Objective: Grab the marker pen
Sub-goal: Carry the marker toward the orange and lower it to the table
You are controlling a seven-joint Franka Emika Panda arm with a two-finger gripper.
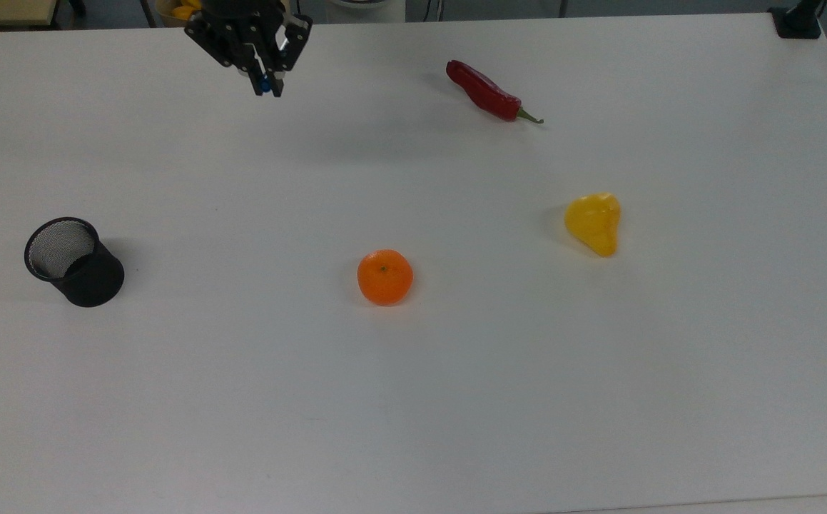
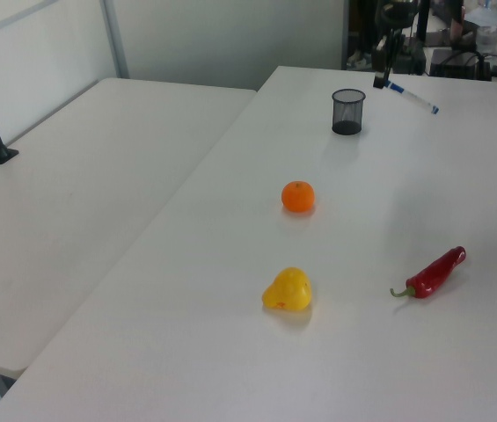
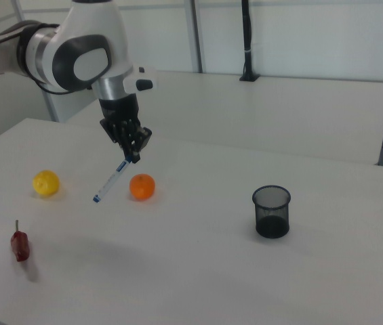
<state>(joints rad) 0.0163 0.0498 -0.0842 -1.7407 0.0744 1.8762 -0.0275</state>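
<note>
While raised above the worktop (image 3: 198,271), the hand (image 3: 131,150) is clenched on the marker pen (image 3: 110,183) at one end; its barrel slants downward, clear of the surface.

— What gets cut off or hidden?
— In the top view the hand (image 1: 265,84) runs off the picture's upper edge at the worktop's (image 1: 456,400) far edge, and the marker pen (image 1: 265,86) shows just a blue tip between the fingers.
— And the arm?
— In the left view it is too dark to separate from the background clutter
</note>
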